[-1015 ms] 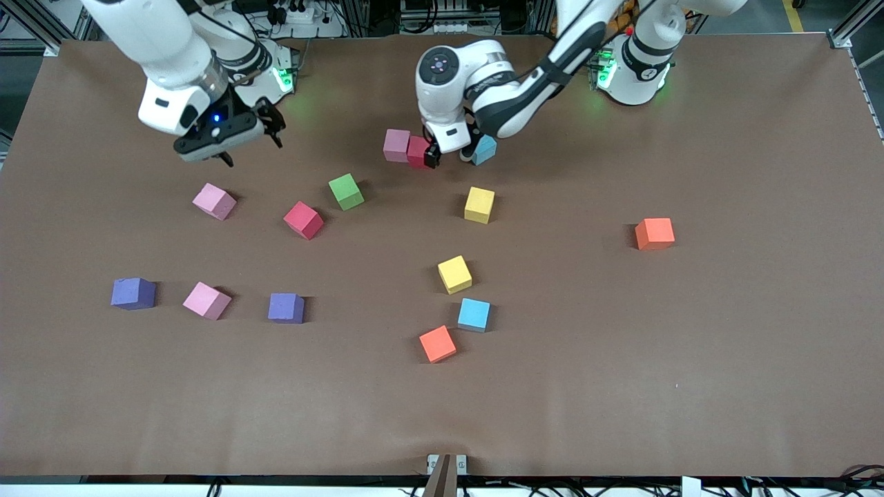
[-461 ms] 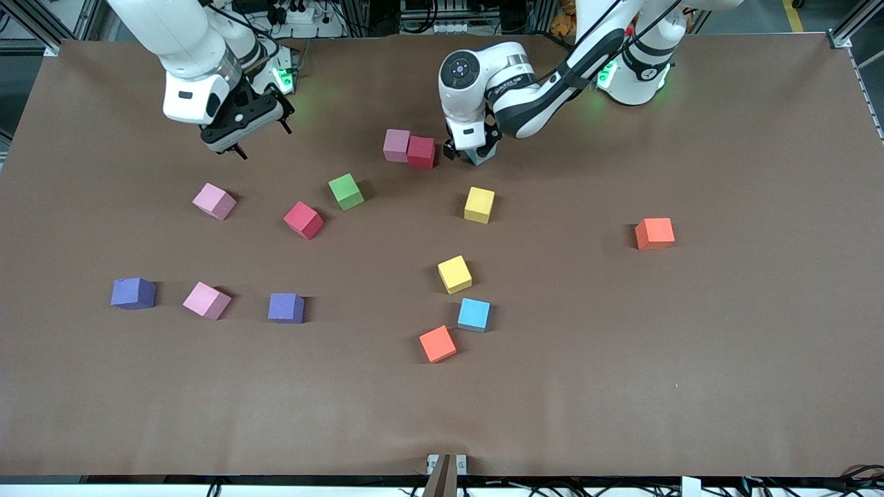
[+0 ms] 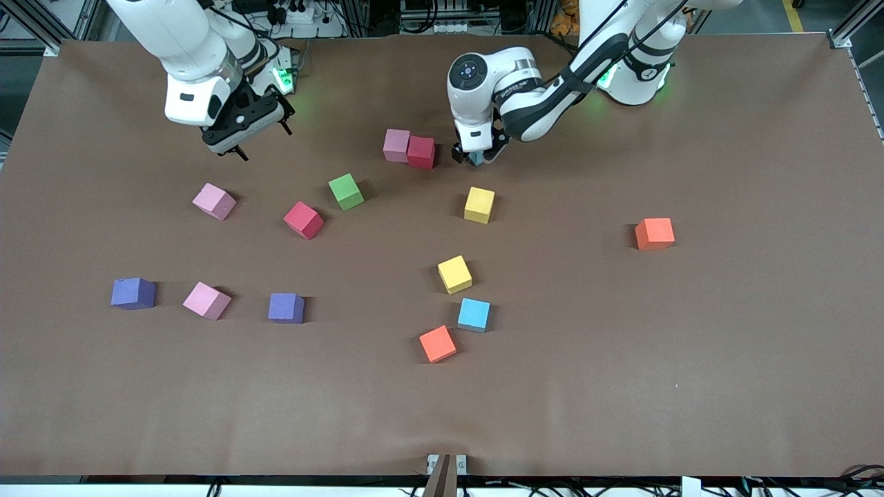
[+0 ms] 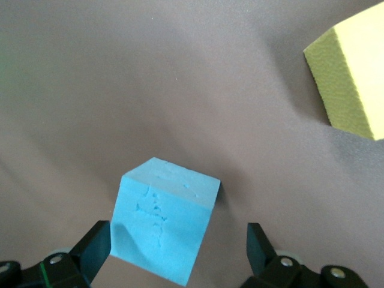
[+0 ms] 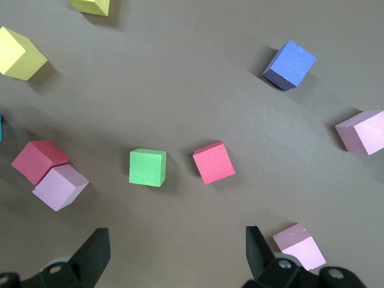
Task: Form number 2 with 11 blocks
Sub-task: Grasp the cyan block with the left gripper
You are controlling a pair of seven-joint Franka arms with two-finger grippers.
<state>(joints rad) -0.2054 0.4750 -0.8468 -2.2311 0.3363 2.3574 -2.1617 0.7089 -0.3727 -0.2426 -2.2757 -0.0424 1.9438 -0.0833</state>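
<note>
Barely begun: only a pink block (image 3: pixel 396 145) and red block (image 3: pixel 421 152) touch; others lie scattered. Left gripper (image 3: pixel 476 156), open, straddles a blue block (image 4: pixel 165 219); right gripper (image 3: pixel 242 131) waits open, empty

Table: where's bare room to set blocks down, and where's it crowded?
Free: the broad strip of table nearer the camera than the orange block, and the left arm's end around the lone orange block. Crowded: the middle, from the pink-red pair to the blue block, where the left pincer works.
</note>
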